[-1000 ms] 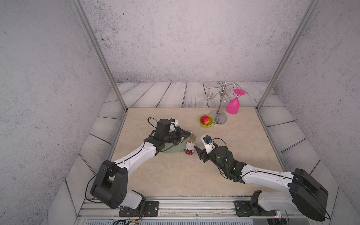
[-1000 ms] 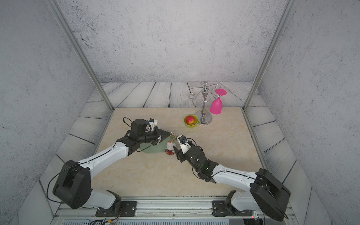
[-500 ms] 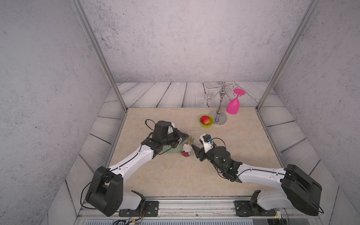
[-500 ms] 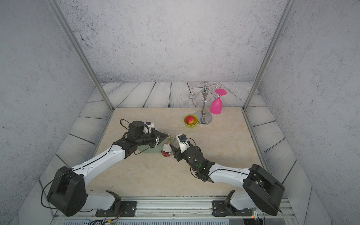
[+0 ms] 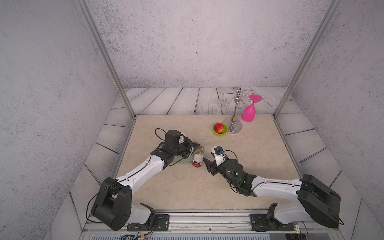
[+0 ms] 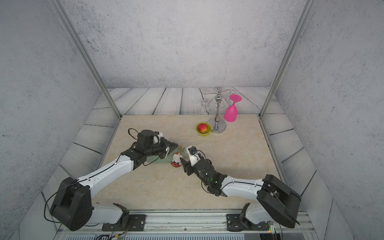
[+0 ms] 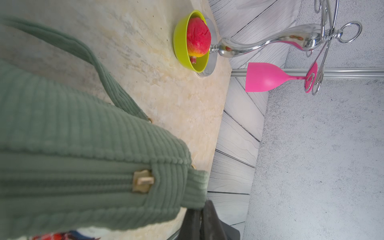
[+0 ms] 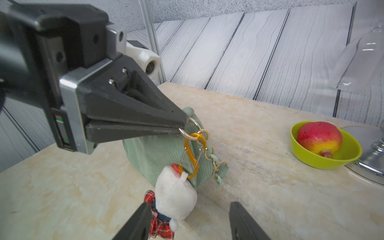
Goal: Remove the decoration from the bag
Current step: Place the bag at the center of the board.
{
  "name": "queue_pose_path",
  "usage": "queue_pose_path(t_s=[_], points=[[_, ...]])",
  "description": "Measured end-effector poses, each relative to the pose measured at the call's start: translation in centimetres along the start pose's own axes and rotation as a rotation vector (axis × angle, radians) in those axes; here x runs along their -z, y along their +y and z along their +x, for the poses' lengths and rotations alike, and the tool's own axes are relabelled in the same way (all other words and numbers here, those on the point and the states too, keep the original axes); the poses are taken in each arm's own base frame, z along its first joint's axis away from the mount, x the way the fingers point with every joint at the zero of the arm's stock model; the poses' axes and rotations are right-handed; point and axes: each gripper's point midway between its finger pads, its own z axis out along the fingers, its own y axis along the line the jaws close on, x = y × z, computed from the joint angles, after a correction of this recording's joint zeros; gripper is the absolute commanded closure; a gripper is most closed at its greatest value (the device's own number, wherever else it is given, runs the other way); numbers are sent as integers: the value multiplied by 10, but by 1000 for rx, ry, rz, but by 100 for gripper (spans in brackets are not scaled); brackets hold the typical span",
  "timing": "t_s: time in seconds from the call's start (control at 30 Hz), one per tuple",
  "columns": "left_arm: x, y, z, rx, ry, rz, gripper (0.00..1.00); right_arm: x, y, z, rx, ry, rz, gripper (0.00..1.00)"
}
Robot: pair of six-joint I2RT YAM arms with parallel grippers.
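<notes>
Right now the left gripper (image 8: 182, 125) is pressed shut on the bag (image 8: 153, 153) at its ring (image 8: 185, 133) end. The decoration (image 8: 175, 199) hangs in the air just beside the bag, clipped to that ring by its clasp (image 8: 192, 155). The right gripper (image 8: 188, 207) has its fingers spread either side of the decoration, gripping nothing. If it closes on the soft plush and pulls, the clasp likely stays hooked. The bag could then drag along or slip from the left pinch.
</notes>
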Motion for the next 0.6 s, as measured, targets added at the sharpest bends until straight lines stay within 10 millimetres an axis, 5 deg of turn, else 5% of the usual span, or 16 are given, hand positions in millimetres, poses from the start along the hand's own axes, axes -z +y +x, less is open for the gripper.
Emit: queue_pose_path(t_s=[0.6], points=[[8, -6, 9, -197, 29, 29, 100, 28, -11, -5, -34, 86, 27, 23]])
